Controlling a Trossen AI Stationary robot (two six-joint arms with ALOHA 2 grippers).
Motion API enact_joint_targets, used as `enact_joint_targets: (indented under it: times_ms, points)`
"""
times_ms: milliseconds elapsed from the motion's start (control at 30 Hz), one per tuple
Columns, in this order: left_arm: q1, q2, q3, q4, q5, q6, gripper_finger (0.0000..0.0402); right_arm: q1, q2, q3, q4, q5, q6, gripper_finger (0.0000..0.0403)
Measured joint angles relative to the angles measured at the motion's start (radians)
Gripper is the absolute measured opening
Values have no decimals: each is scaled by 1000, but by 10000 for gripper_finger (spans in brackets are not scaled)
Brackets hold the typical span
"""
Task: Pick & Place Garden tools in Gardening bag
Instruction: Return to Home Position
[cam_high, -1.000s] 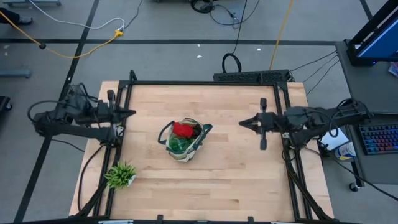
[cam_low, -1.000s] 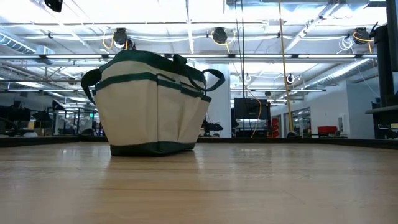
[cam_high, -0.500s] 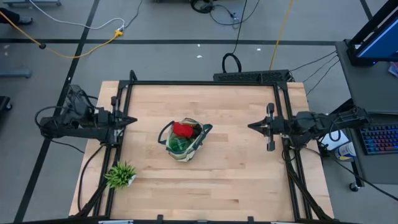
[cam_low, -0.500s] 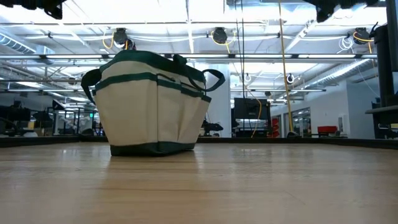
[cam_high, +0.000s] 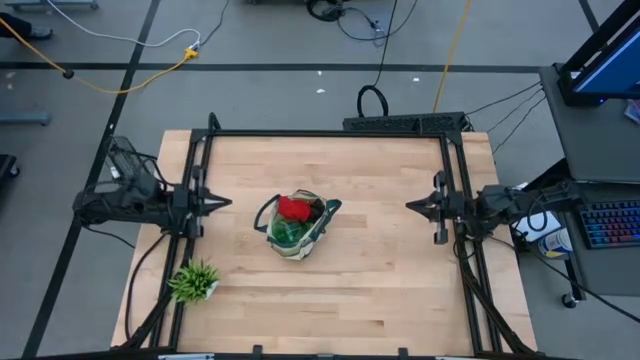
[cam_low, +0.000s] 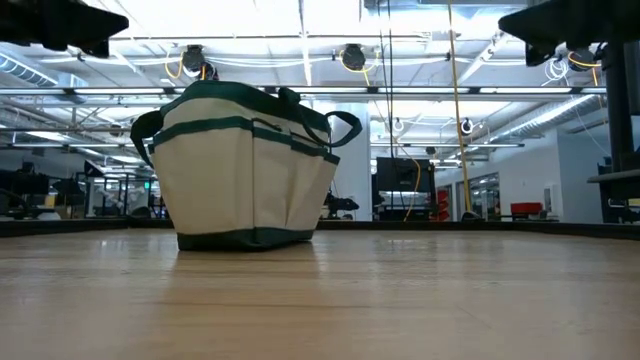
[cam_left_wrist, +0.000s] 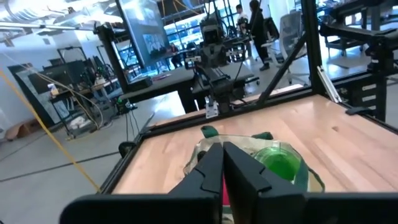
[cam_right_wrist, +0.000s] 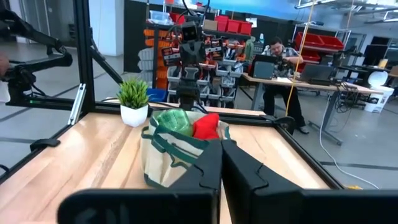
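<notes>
- The gardening bag (cam_high: 297, 228) stands upright on the desk (cam_high: 380, 290), a little left of the middle, with its looped handles hanging outward to either side.
- A red glove (cam_high: 293, 208) is seen at the top of the bag's open mouth. The green spray bottle (cam_high: 287, 232) is lodged beside it inside the bag, and whatever lies beneath them is hidden.
- The left end effector (cam_high: 224, 203) is held above the left edge of the desk, at the side rail of the black frame (cam_high: 330, 133). It is pointed toward the bag and kept well apart from it.
- In the left wrist view its fingers are drawn almost together, with only a thin slit left between them, and nothing is gripped.
- The right end effector (cam_high: 410, 206) is held over the right side of the desk near the frame, also turned toward the bag and well clear of it.
- In the right wrist view its fingers are pressed against each other, and nothing is held.
- A potted plant tuft (cam_high: 193, 281) is set by the left rail toward the desk's corner, apart from the bag.
- In the low view, the dark shapes at the two upper corners are probably the arms, though too little of them is shown to be sure.
- A person (cam_right_wrist: 280, 53) is seated at another desk in the room beyond.
</notes>
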Motion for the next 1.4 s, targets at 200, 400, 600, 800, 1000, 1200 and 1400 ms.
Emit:
enact_joint_targets:
  times_ms: [200,400,600,800,1000,1200,1400]
  points:
    - [0,0,-55,73,82,37,6,0,-88,-55,2,0,23,0]
    - [0,0,-129,180,134,39,24,0,-180,-126,68,0,24,0]
    - [0,0,-196,261,130,53,26,0,-257,-202,96,1,23,0]
    - [1,0,-227,293,130,49,26,0,-260,-220,120,0,-4,0]
    - [1,0,-230,300,131,44,26,0,-260,-220,117,0,-2,0]
    - [2,0,-230,285,136,17,26,0,-260,-273,171,0,13,0]
    - [2,0,-230,279,138,5,26,0,-261,-348,285,0,-20,0]
